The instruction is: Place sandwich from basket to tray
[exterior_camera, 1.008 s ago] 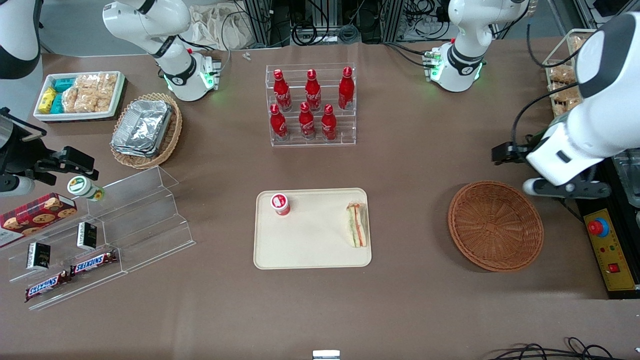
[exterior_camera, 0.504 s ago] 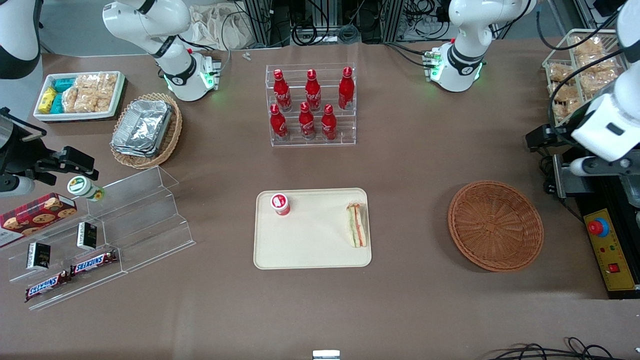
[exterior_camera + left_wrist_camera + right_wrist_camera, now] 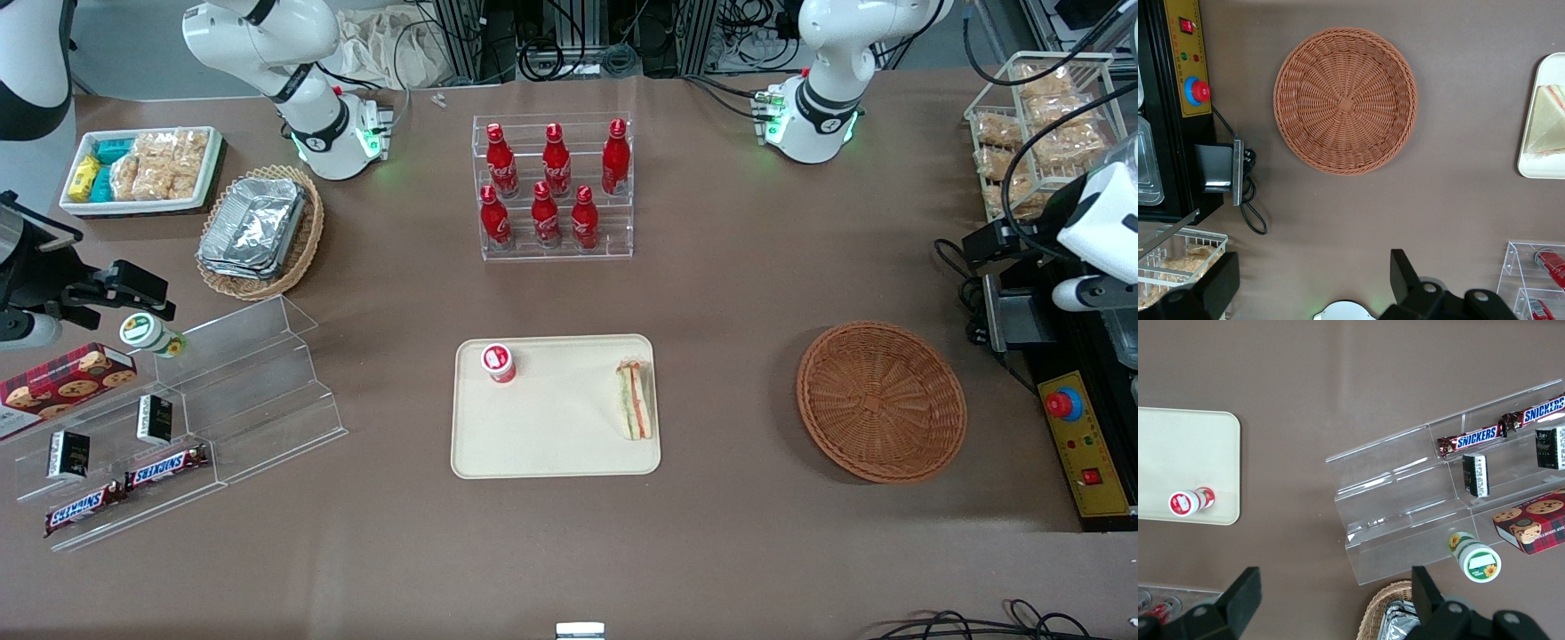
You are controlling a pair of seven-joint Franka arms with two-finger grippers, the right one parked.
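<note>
Brown table in front view: sandwich lies on tray, basket empty, so the job looks done; wrist view: gripper hangs high near basket, fingers wide apart, holding nothing.

The hand hovers spread above the brown table near the seemingly empty basket.

Robot lab w/ mock shop shelves

I count six red bottles, two Snickers bars, one sandwich, one tray, two wicker baskets, two grippers.
</note>
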